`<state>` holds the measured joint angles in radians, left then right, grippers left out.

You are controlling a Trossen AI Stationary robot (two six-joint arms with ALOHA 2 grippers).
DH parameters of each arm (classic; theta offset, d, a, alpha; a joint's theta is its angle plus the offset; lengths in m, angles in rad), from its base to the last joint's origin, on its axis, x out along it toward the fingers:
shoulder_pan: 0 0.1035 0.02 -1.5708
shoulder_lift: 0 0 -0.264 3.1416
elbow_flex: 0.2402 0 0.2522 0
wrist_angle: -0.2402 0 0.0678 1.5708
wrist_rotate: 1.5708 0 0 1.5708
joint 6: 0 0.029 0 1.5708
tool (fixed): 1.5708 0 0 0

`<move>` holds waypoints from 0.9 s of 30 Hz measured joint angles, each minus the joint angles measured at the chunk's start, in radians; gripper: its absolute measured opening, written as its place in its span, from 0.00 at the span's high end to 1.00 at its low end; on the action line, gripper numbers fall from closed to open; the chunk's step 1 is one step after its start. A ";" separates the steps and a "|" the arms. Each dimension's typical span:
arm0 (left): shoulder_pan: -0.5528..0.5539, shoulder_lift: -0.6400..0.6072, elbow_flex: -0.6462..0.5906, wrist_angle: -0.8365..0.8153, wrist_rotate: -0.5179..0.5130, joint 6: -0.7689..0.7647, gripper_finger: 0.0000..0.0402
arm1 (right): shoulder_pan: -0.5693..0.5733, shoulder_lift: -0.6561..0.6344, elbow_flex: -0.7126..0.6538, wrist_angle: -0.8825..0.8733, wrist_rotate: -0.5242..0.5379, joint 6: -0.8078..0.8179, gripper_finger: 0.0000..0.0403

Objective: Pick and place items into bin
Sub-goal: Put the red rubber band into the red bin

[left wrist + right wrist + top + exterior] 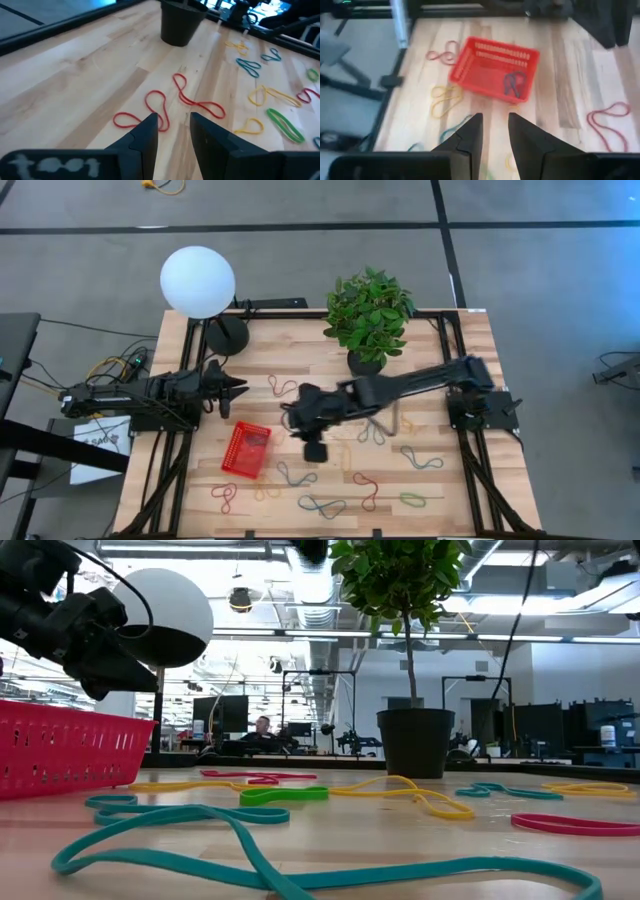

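right claw hovering beside the basket, nothing gripped

the pale wooden slatted tabletop (440,390) is carrying everything, with a leafy green plant in a black pot (367,318) and a white globe lamp (198,281) standing along its far edge. the small red mesh plastic basket (246,450) is sitting toward the left side of the tabletop; in the right wrist view one dark blue rubber loop (514,83) is already lying inside it.

the dark left arm is waiting near the left edge, its left claw (236,388) pointing over a red twisted rubber loop (150,109), fingers parted with only a narrow gap and gripping nothing. the dark right arm is reaching across the middle, its right claw (314,451) hanging just beside the basket's right side, jaws slightly apart and empty.

many thin coloured rubber loops are still lying scattered: a yellow one (445,98) just outside the basket, a teal one (296,475) near the right claw, a green one (412,500) toward the near edge.

the main risk, as i judge it, is these floppy flat bands slipping out of a shallow pinch, or two overlapping loops coming up together. a low descent close to the light basket could also be nudging it aside or snagging its mesh.
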<state>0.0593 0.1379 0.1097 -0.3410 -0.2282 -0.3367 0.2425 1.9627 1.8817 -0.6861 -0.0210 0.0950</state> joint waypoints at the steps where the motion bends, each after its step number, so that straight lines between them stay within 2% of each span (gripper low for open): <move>1: 0.000 0.000 0.000 0.004 -0.014 0.001 0.74 | 0.008 -0.032 -0.006 -0.035 0.012 -0.013 0.79; 4: 0.000 0.000 -0.001 0.028 -0.044 -0.019 0.74 | 0.039 -0.138 -0.066 -0.119 0.154 -0.013 0.79; 6: 0.000 0.000 -0.004 0.054 -0.044 -0.066 0.74 | 0.054 -0.219 -0.148 -0.191 0.318 0.036 0.79; 11: 0.000 0.000 -0.005 0.111 -0.040 -0.071 0.74 | 0.102 -0.414 -0.448 -0.386 0.754 0.456 0.79; 13: 0.000 0.003 -0.005 0.130 -0.040 -0.071 0.74 | 0.137 -0.484 -0.569 -0.380 0.858 0.573 0.78; 17: 0.000 0.066 0.000 0.195 -0.016 -0.082 0.75 | 0.211 -0.603 -0.761 -0.255 1.020 0.664 0.77; 20: 0.000 0.168 0.047 0.210 -0.002 -0.114 0.75 | 0.256 -0.671 -0.868 -0.061 1.056 0.631 0.76; 23: 0.000 0.298 0.111 0.208 -0.023 -0.085 0.77 | 0.294 -0.703 -0.940 0.114 0.982 0.517 0.75; 25: 0.001 0.393 0.159 0.211 -0.047 -0.042 0.78 | 0.319 -0.713 -0.971 0.160 0.950 0.445 0.75; 27: 0.003 0.485 0.202 0.211 -0.063 0.002 0.78 | 0.339 -0.722 -0.983 0.164 0.978 0.423 0.75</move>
<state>0.0619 0.6228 0.3113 -0.1297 -0.2909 -0.3345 0.5812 1.2403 0.8991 -0.5216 0.9568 0.5176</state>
